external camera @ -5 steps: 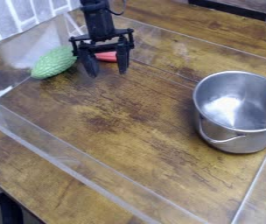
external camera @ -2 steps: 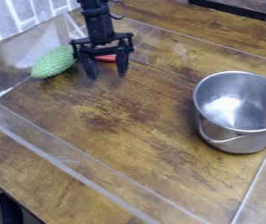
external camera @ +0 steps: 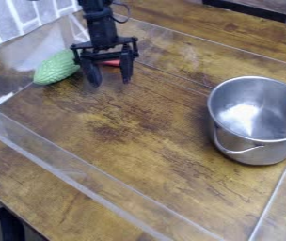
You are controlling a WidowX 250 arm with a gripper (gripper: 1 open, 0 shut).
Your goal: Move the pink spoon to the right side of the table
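The pink spoon (external camera: 112, 61) lies flat on the wooden table (external camera: 146, 122) at the far left, only a short reddish strip of it showing between the gripper's fingers. My black gripper (external camera: 108, 73) hangs straight down over the spoon with its fingers (external camera: 91, 73) spread on either side of it, tips near the tabletop. It is open and grips nothing that I can see. Most of the spoon is hidden behind the gripper.
A green bumpy oval object (external camera: 56, 68) lies just left of the gripper. A steel pot (external camera: 255, 118) stands at the right side. A clear plastic rim (external camera: 108, 184) edges the tabletop along the front and left.
The gripper has shifted slightly left and a little lower over the spoon, staying open. The spoon, green object and pot have not moved.
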